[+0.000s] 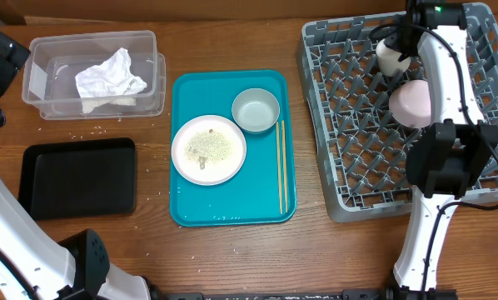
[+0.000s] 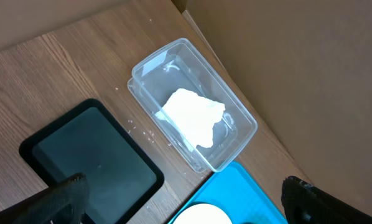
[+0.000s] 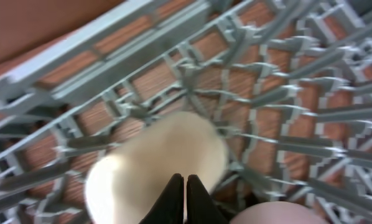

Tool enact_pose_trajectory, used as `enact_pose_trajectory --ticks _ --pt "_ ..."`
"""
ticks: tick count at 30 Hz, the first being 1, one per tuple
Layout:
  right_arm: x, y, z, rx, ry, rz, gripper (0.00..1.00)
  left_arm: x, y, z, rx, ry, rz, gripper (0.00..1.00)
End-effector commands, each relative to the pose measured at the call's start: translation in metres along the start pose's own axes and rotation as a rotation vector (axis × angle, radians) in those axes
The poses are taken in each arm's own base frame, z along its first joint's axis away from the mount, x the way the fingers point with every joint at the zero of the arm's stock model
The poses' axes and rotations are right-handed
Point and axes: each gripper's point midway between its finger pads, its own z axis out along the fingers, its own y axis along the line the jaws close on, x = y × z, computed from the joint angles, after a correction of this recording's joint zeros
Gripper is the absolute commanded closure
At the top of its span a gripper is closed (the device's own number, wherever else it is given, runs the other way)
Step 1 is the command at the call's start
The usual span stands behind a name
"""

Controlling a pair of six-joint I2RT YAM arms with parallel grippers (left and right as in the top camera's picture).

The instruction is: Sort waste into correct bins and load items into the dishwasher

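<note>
overhead: dish rack (image 1: 349, 167) fills the right of the frame, bins sit far left, teal tray (image 1: 232, 208) in the middle.
right hand (image 3: 185, 190): fingers pressed nearly together, looks like they're pinching the wall of the small white cup (image 3: 155, 168) near the middle of the rack's back edge.
left hand (image 2: 183, 183): fingers spread wide, nothing in them, hanging over the black tray (image 2: 93, 155) and clear tub (image 2: 236, 118).
napkin (image 1: 107, 77): in the tub.
plate (image 1: 181, 142): on the teal tray with rice scraps (image 1: 207, 148) on it, grey bowl (image 1: 256, 110) just beside.
risk: imo that thin pinch could slip, or the cup lands crooked on a peg, tips, and knocks the pale dish (image 1: 411, 102) next to it.
</note>
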Motion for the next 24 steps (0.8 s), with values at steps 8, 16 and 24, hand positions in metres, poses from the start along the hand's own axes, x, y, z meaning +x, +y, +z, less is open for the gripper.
enact_pose_trajectory --ticks 8,16,24 --pt "-0.037 0.022 -0.073 -0.219 -0.115 0.004 0.96 -0.001 0.001 -0.010 0.006 -0.024 -0.006 0.00" --pt "-0.014 0.056 -0.069 -0.413 -0.019 -0.061 0.93 -0.001 0.001 -0.010 0.006 -0.024 -0.005 0.00" --pt "0.003 0.041 -0.028 -0.293 0.045 -0.057 0.93 0.000 -0.001 -0.010 0.008 -0.023 -0.001 0.00"
